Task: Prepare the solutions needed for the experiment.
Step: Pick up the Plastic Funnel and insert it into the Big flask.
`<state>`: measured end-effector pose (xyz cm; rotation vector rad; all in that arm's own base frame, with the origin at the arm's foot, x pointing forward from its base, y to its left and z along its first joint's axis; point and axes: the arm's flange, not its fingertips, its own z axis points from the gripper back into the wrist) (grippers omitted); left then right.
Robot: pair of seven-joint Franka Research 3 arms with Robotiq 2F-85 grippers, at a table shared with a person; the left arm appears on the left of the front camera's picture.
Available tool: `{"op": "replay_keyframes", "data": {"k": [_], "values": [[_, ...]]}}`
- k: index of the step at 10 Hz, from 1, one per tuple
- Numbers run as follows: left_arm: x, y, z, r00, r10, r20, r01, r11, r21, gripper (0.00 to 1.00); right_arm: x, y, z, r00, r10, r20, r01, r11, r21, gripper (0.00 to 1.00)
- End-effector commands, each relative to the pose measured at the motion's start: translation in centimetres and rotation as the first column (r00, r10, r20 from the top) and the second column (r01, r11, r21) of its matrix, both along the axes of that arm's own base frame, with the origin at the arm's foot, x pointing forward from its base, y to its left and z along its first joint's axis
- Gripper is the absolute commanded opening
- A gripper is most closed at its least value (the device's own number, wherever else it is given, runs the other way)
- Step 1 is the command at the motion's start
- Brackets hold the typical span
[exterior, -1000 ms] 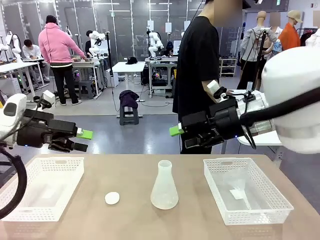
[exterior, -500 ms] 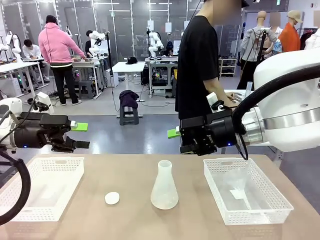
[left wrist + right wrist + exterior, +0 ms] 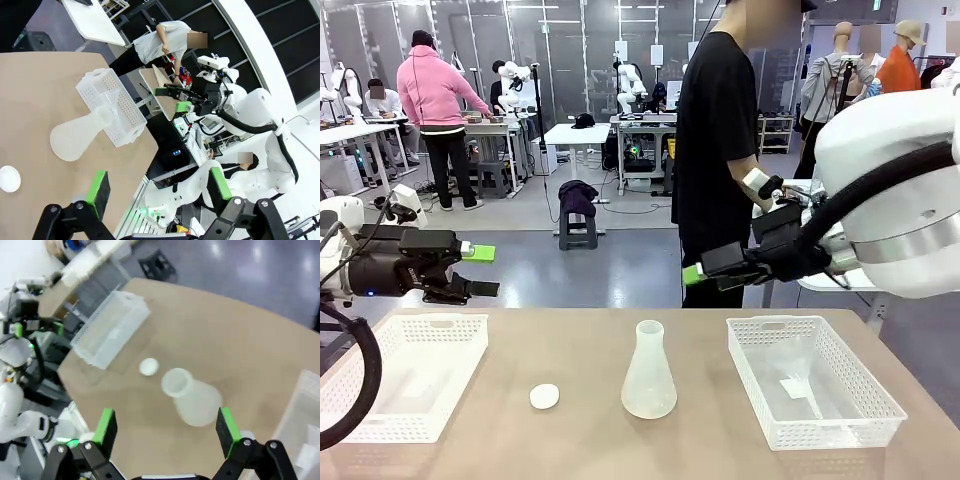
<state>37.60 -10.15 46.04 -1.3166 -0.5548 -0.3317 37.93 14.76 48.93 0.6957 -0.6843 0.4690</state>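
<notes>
A frosted conical flask (image 3: 648,372) stands upright at the table's middle; through its cloudy wall I cannot make out the solutions. It also appears in the left wrist view (image 3: 80,136) and in the right wrist view (image 3: 192,396). My left gripper (image 3: 482,271) hovers open above the far left of the table, well left of the flask, with nothing between its green pads (image 3: 99,192). My right gripper (image 3: 698,272) hangs open above and behind the flask, to its right, and its own camera looks down on the flask between its empty fingers (image 3: 226,426).
A white mesh basket (image 3: 405,375) sits at the left, and another (image 3: 810,378) at the right holds a small clear item. A small white disc (image 3: 544,396) lies left of the flask. A person in a black shirt (image 3: 715,150) stands behind the table.
My right gripper has drawn back to the right and swung round. My left gripper turned slightly and then held still. The flask, disc and baskets have not moved.
</notes>
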Motion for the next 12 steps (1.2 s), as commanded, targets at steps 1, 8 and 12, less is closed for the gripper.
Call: {"op": "replay_keyframes", "data": {"k": [1, 8, 12], "values": [[-0.2, -0.2, 0.1, 1.000, -0.012, -0.012, 0.012, 1.000, 0.007, 1.00, 1.1, -1.5, 1.0, 0.985, 0.083, 0.153, -0.035, 0.956, -0.291, 1.00], [-0.2, -0.2, 0.1, 1.000, -0.012, -0.012, 0.012, 1.000, 0.007, 1.00, 5.3, -6.5, 1.1, 0.954, 0.273, 0.123, -0.100, 0.676, -0.730, 1.00], [-0.2, -0.2, 0.1, 1.000, -0.012, -0.012, 0.012, 1.000, 0.007, 1.00, 5.0, -6.9, 1.3, 0.937, 0.333, 0.108, -0.160, 0.682, -0.714, 1.00]]}}
